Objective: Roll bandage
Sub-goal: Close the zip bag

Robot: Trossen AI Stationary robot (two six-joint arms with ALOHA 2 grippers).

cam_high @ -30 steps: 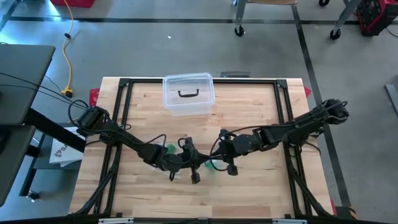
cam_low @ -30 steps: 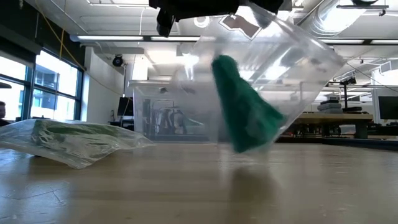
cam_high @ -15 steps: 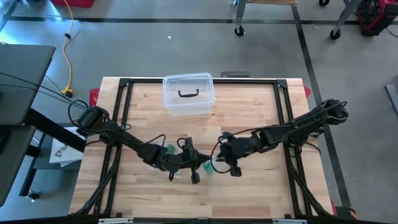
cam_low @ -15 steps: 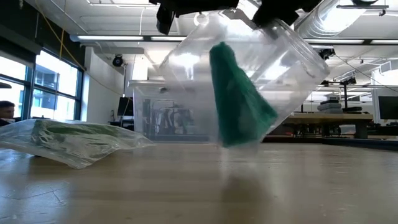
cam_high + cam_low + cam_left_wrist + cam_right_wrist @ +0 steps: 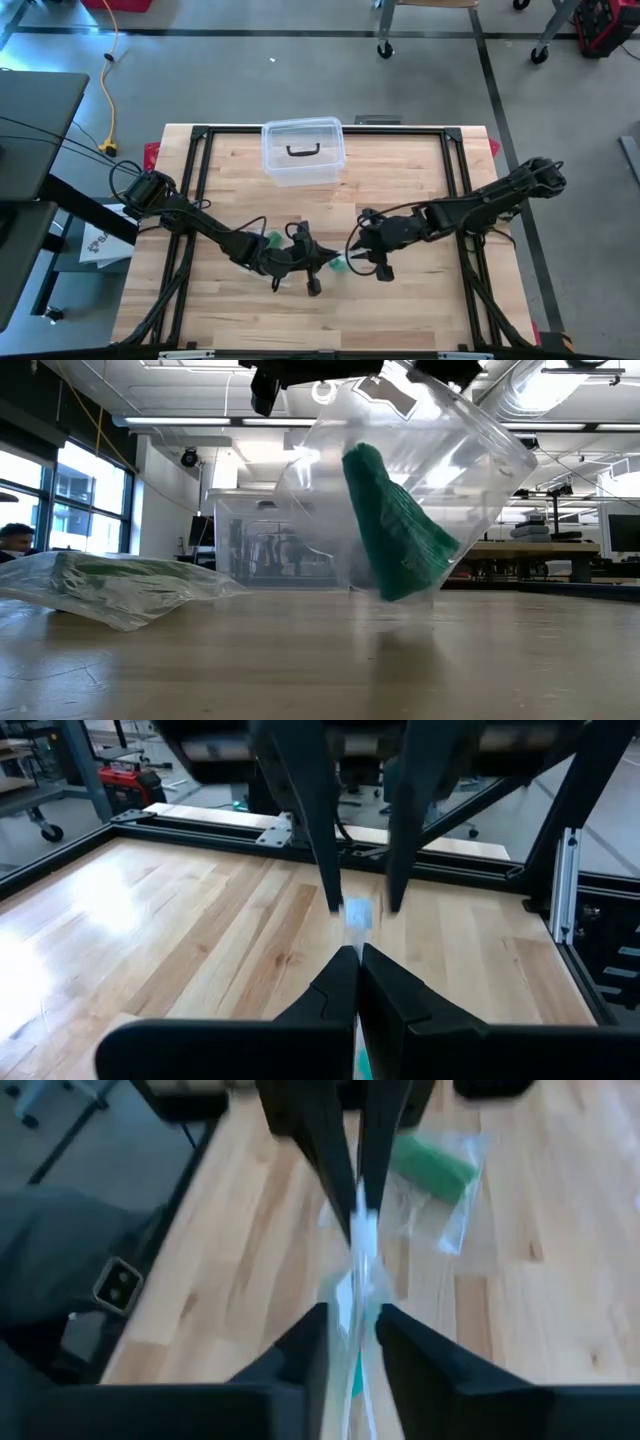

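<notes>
Bench point(image 5: 420, 300) seen from above: left gripper point(image 5: 322, 262) and right gripper point(image 5: 356, 252) meet near its front-middle, a clear plastic bag point(image 5: 340, 265) with the green bandage point(image 5: 341, 267) between them; a lidded clear container point(image 5: 303, 152) sits at the back edge. Low view: the bag point(image 5: 420, 480) hangs tilted, its lower end near the wood, bandage point(image 5: 392, 525) inside; a second bagged green roll point(image 5: 110, 585) lies beside. Left wrist view: fingers point(image 5: 340, 995) fully closed, pinching the bag's edge. Right wrist view: fingers point(image 5: 310, 1342) slightly parted around the film point(image 5: 358, 1280); whether they grip is unclear. The bag's mouth is best spread by pulling the two grips gently apart.
</notes>
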